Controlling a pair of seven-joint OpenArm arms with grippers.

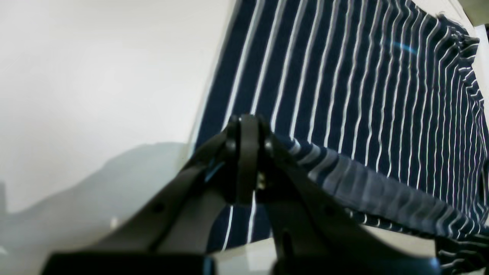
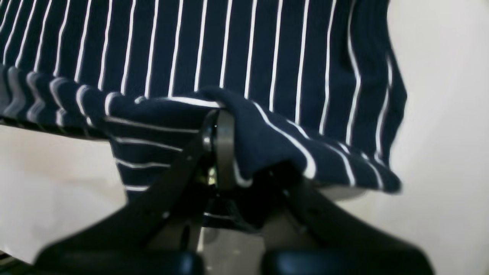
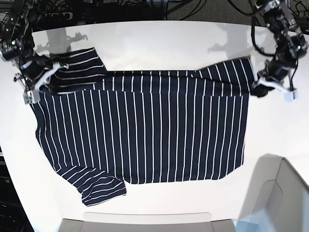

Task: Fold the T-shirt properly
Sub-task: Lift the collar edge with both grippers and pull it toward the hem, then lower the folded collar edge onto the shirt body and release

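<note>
The T-shirt [image 3: 145, 130], dark navy with thin white stripes, lies spread sideways on the white table [image 3: 169, 43], one sleeve at the far left [image 3: 77, 60] and one at the near left [image 3: 101, 188]. My left gripper [image 3: 258, 87] is at the shirt's far right corner, and in the left wrist view the left gripper [image 1: 248, 128] is shut on the T-shirt's [image 1: 344, 95] edge, which is lifted slightly. My right gripper [image 3: 36, 84] is at the far left by the sleeve; in the right wrist view the right gripper [image 2: 219, 118] is shut on a bunched fold of the T-shirt [image 2: 229, 46].
A pale grey container [image 3: 285, 193] stands at the near right corner. A flat grey panel [image 3: 145, 221] runs along the front edge. Dark cables and equipment [image 3: 145, 7] line the back beyond the table.
</note>
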